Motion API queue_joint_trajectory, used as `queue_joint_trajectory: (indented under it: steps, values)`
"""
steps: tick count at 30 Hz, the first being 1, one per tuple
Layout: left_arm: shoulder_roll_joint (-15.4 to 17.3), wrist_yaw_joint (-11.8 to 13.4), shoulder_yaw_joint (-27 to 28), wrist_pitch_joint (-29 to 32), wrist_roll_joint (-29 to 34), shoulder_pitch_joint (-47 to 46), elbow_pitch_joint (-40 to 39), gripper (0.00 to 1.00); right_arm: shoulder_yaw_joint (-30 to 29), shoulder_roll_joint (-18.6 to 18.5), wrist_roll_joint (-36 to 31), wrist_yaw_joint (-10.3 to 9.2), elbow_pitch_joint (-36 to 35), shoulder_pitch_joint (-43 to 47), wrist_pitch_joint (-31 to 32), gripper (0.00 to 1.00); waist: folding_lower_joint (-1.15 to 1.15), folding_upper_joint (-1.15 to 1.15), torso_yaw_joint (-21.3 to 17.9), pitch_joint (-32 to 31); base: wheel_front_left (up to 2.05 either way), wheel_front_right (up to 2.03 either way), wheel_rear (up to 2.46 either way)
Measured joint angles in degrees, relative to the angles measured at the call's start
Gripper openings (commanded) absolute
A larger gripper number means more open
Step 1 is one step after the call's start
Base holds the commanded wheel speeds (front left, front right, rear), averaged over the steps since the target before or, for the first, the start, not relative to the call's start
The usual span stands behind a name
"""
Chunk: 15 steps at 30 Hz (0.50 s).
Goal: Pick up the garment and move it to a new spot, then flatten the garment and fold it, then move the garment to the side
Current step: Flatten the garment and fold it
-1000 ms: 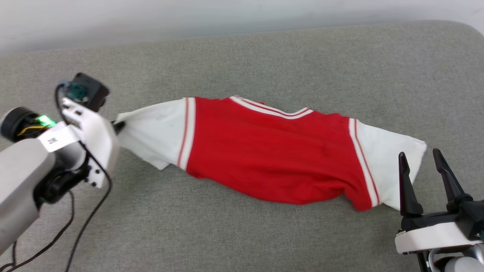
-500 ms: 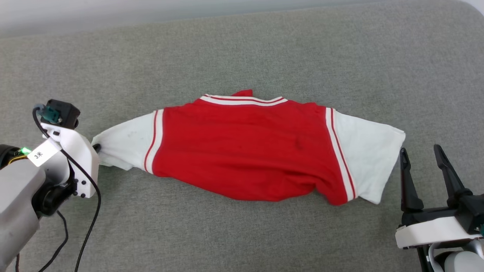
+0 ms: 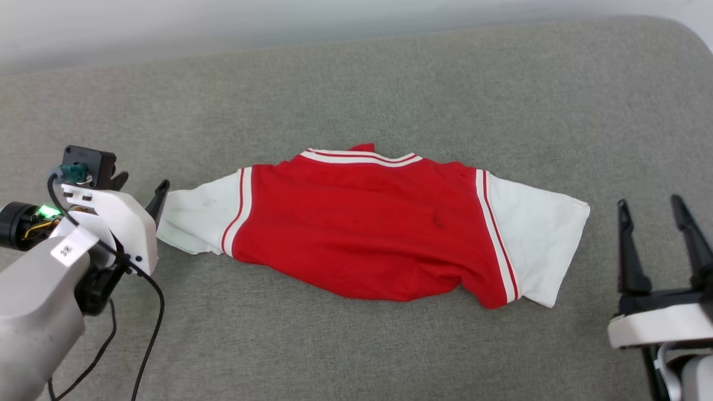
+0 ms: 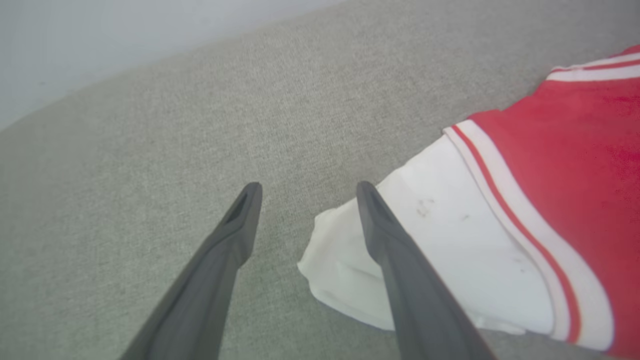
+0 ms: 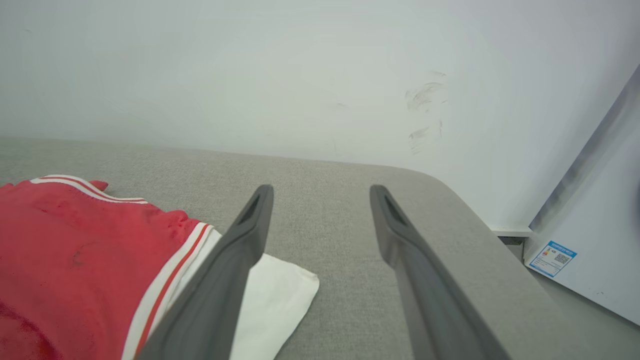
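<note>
Let go of garment (image 3: 362, 223) sleeve with left gripper (image 3: 142, 186), now spread wide just beside it on grey cushion (image 3: 390, 83). Right gripper (image 3: 649, 203) spread, empty, near other sleeve. Seen from right wrist: scuffed wall (image 5: 300, 75).

Your left gripper (image 3: 141, 186) has its two dark fingers (image 4: 385, 240) spread wide, tips level with each other and a clear gap between them. Behind them its white wrist housing (image 3: 125, 223) carries a small black camera (image 3: 86, 164), a green light (image 3: 47, 211) glows at the joint, and a black cable (image 3: 162, 301) loops down beside your pale grey forearm (image 3: 33, 312). Your right gripper (image 3: 649, 201) is parted just as wide, its long tapering fingers (image 5: 235, 260) pointing straight ahead of the white palm (image 3: 657, 328)
</note>
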Motion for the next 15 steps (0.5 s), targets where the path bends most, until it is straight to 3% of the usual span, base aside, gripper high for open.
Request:
queue_joint_trajectory:
  steps: [7, 11, 15]
  values:
    - [-0.47, 7.2, 3.24, -10.56, 2.37, 3.63, -6.09, 1.0, 1.98, -8.61, 3.3, 0.0, 1.98, -4.89, 3.2, 1.0, 0.0, 0.0, 1.76, -3.29, 0.0, 0.0, 0.0]
    - [-0.73, 12.6, 6.57, -11.6, 4.82, 7.2, -12.6, 1.0, 5.75, -14.86, 8.44, 0.0, 3.28, -8.1, 9.42, 1.0, 0.0, 0.0, 3.2, -4.45, 0.0, 0.0, 0.0]
    - [-0.83, 18.33, 12.65, -11.78, 11.24, 11.79, -21.9, 1.0, 10.36, -21.42, 15.68, 0.0, 4.98, -10.74, 18.91, 1.0, 0.0, 0.0, 4.74, -4.99, 0.0, 0.0, 0.0]
